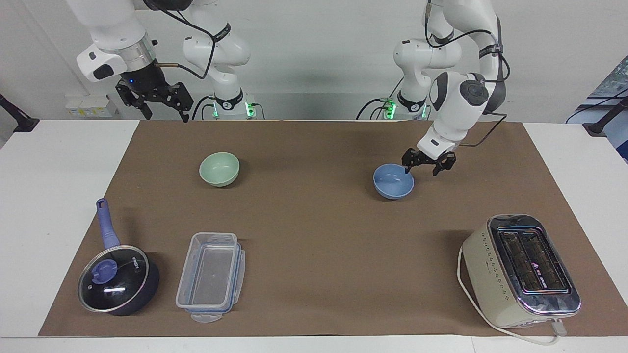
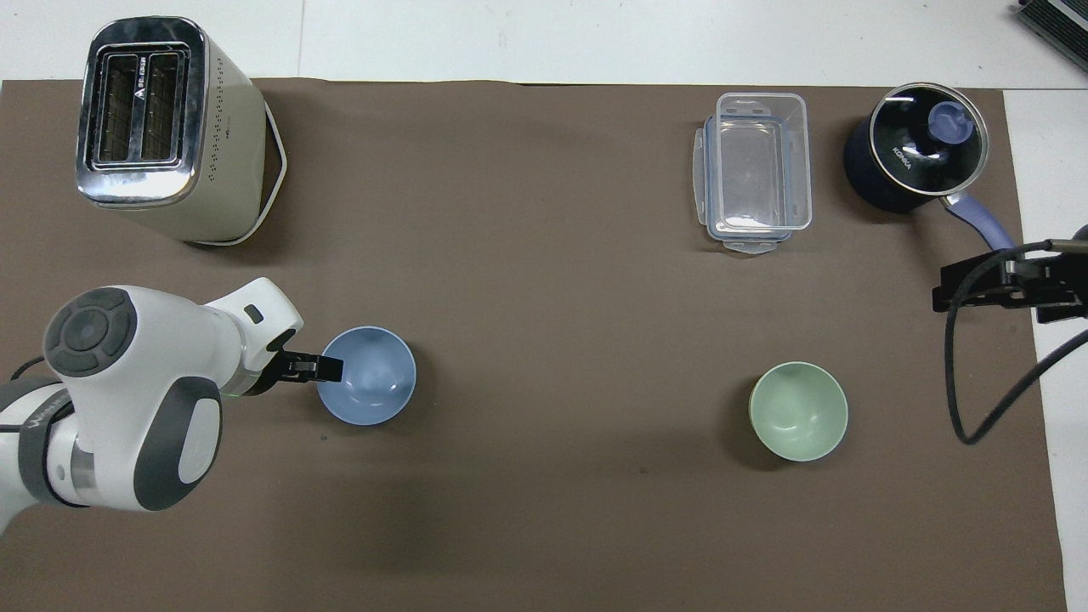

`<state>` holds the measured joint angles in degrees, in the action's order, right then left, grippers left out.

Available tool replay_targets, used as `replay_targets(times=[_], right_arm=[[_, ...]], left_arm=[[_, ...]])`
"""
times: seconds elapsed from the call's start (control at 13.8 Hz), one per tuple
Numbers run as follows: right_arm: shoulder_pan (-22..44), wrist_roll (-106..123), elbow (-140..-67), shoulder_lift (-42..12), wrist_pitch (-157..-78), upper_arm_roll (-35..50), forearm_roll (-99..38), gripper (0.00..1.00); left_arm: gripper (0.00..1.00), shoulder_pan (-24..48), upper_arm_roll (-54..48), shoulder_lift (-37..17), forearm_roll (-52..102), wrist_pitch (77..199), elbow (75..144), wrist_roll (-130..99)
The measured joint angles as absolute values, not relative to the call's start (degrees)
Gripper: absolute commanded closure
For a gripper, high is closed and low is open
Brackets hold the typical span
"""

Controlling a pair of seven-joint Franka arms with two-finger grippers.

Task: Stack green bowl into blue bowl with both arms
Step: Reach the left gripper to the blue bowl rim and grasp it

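Now, left gripper [image 1: 426, 165]: open above blue bowl [image 1: 393, 181] rim
Right gripper [image 1: 158, 100]: open, waiting
Risk: shallow pinch, bowl tips

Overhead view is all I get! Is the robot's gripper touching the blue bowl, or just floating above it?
Observer: The left gripper is just above the blue bowl's rim, open. Both fingers are still above the rim. It has not closed on it.
Operator: And the other gripper? I only see a bit of black stuff.
Observer: The right gripper hangs high up, open and empty, waiting.
Operator: Is it near the green bowl?
Observer: No. The green bowl sits untouched, well below it.
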<state>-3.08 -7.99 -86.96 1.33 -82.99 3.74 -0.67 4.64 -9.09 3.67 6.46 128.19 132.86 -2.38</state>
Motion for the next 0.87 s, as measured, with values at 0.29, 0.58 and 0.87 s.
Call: replay_targets(times=[0.29,0.58,0.87], right_arm=[[-3.1,-8.0,-87.0,1.3,-83.0,3.7,-0.7,0.0],[-3.1,-8.0,-87.0,1.3,-83.0,3.7,-0.7,0.0],[-3.1,-8.0,-86.9,1.3,-83.0,3.7,-0.7,0.0]], left_arm=[[1.0,6.4,-9.1,0.4,6.5,133.4,135.3,-5.1],[1.0,7.4,-9.0,0.4,6.5,134.4,136.8,-6.4],[1.0,7.4,-8.8,1.5,6.8,131.0,134.4,-6.4]])
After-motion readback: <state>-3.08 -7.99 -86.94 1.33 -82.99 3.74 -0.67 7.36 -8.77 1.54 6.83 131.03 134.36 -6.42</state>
